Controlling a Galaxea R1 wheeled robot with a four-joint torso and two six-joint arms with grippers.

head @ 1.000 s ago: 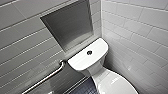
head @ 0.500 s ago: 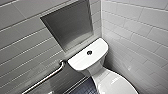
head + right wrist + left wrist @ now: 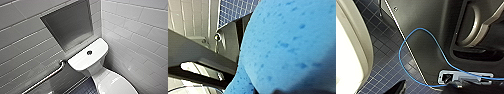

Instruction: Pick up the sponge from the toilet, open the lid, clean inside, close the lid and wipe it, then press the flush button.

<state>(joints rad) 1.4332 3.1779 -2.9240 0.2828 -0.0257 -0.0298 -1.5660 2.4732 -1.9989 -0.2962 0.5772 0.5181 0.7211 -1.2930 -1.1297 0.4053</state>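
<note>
You see one glossy white toilet [image 3: 80, 61]. Your right gripper [image 3: 288, 91] pinches one porous blue sponge [image 3: 288, 45]. I cannot tell how the left gripper [image 3: 427, 88] stands.

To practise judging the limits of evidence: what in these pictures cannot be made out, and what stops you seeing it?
1. The lid, head view: its front is cut off by the bottom edge.
2. The sponge, right wrist view: its outline runs past the picture's edges.
3. The toilet, left wrist view: cut by the edge and washed out by glare, so which part it is stays unclear.
4. The grab bar, head view: its lower end is cut off.
</note>
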